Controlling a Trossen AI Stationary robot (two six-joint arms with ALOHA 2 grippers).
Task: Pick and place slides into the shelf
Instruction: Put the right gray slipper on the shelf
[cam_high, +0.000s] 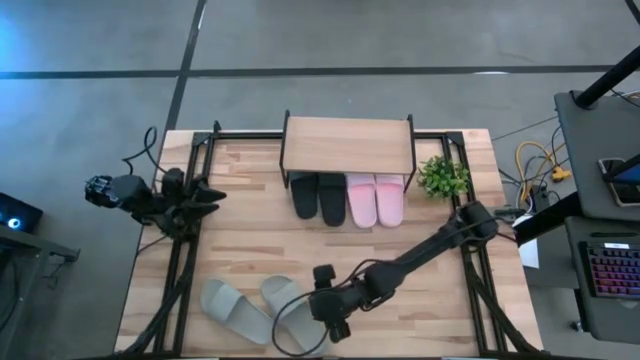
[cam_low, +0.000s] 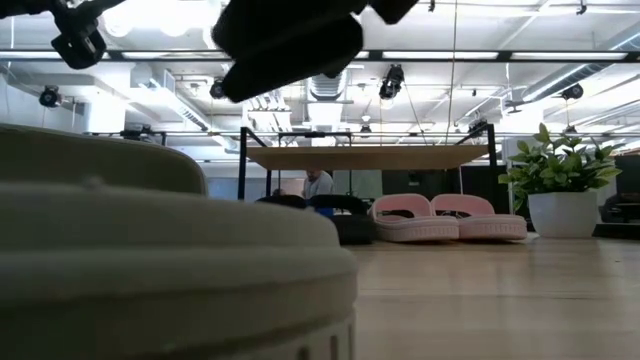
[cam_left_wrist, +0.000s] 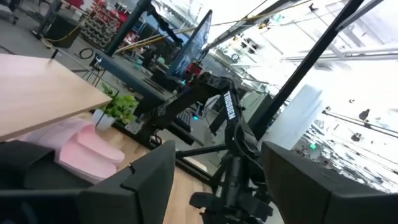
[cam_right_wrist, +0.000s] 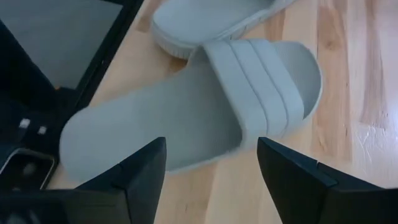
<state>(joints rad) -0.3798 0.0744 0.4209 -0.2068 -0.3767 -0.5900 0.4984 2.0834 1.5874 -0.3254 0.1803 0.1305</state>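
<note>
1. Jaws first — the right gripper (cam_high: 333, 322) at the lower centre of the high view is spread wide with nothing between its fingers (cam_right_wrist: 142, 180); it hangs just above a grey-green slide (cam_right_wrist: 205, 106).
2. Left gripper (cam_high: 212, 195) sits at the left edge of the high view, also spread and holding nothing, well apart from every slide.
3. Two grey-green slides lie at the lower left of the high view — one (cam_high: 233, 306) further left, the other (cam_high: 292, 312) beside it, partly under the right gripper. In the right wrist view one's end lies against the other's side.
4. Shelf (cam_high: 347, 146) stands at the upper centre of the high view, its wooden top bare.
5. Under it, the black pair (cam_high: 319, 197) sits on the left and the pink pair (cam_high: 376, 200) on the right, side by side, ends sticking out from below the plank.
6. Plant (cam_high: 443, 177) stands just right of the shelf, beside the pink pair.
7. Low view: a grey-green slide (cam_low: 150, 270) fills the lower left of the frame, with the shelf (cam_low: 365, 157) and pink pair (cam_low: 448, 217) far behind at centre right.
</note>
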